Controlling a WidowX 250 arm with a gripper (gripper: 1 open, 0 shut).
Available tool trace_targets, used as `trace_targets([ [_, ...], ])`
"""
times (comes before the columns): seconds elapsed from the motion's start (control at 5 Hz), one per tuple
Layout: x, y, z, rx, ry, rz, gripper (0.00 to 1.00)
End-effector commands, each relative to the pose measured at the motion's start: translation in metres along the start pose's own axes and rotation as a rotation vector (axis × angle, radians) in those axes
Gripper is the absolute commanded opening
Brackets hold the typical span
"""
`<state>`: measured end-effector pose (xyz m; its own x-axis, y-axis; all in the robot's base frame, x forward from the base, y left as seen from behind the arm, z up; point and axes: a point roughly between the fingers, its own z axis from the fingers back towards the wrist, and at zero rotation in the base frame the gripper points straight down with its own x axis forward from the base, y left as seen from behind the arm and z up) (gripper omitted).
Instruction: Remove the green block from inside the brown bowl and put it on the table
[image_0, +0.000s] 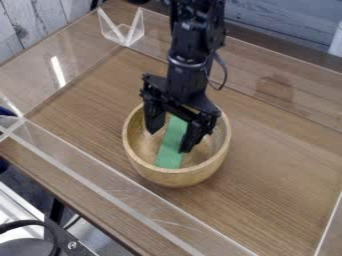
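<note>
The brown bowl (150, 165) sits near the middle of the table (281, 175), toward the front. Inside it lies the green block (174, 155), slanted from the bowl's far rim down to its floor; its upper part is partly covered by the gripper. My black gripper (179, 127) points down into the bowl and stands open, one finger on each side of the block's upper half. Whether the fingers touch the block cannot be told.
Low clear acrylic walls (80, 185) border the tabletop on the front and left. A clear acrylic piece (123, 28) stands at the far left corner. The arm rises from the bowl toward the top of the picture.
</note>
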<state>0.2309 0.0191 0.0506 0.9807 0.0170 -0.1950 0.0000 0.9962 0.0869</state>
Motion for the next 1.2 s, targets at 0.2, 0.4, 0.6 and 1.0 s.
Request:
trace_targets([
  [0.2,0.001,0.0,-0.004,0.03,-0.081,0.0,1.0],
  [0.4,0.001,-0.002,-0.009,0.042,-0.101,-0.029,1.0],
  [0.6,0.001,-0.004,-0.012,0.053,-0.123,-0.055,0.0],
  [1.0,0.001,-0.009,-0.021,0.001,-0.065,-0.068,1.0],
])
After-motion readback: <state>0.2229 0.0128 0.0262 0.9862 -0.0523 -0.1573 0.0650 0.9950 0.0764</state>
